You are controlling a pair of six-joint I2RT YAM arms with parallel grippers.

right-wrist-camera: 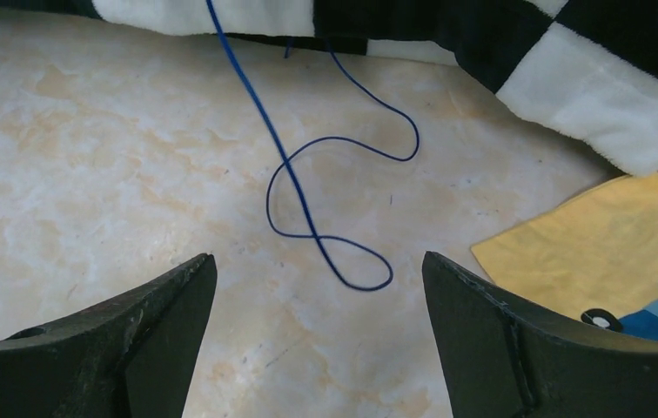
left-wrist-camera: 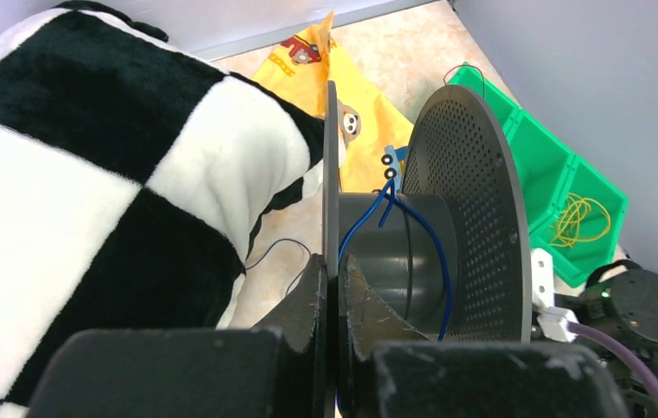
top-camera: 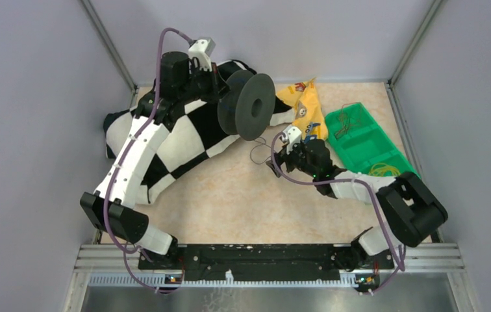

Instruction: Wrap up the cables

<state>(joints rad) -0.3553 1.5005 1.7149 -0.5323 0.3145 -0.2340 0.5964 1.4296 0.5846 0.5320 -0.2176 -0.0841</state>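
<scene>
A black-and-white chequered plush blanket (top-camera: 165,140) lies heaped on the left part of the table (top-camera: 230,201), running up to the back wall. The left arm reaches over it, and the left gripper (left-wrist-camera: 332,272) has its jaws clamped on the thin edge of one flange of a dark grey spool (left-wrist-camera: 465,218). The spool is held off the table on its side, so both flanges stand upright. The far flange is perforated all over.

A thin blue cable (left-wrist-camera: 430,248) crosses the spool's core in a couple of strands that meet near the top of the core and drop away below. On the table just right of the blanket's edge, the same blue strand (right-wrist-camera: 308,213) curls into a loose figure-of-eight, with one end running up toward the blanket. It is probably one length with the strands on the spool, though no view shows the join.

The right gripper (right-wrist-camera: 317,258) hangs directly over that loop with its jaws spread wide, one finger on each side, holding nothing.

Behind and to the right of the spool lies a crumpled yellow cloth (top-camera: 304,104) printed with cartoon figures, its corner touching the blanket. Furthest right, a green compartment tray (top-camera: 386,146) sits slanted against the side wall. A tangle of dark cables (top-camera: 343,120) lies in its far compartment and a yellow cable coil (top-camera: 380,170) in the near one.
</scene>
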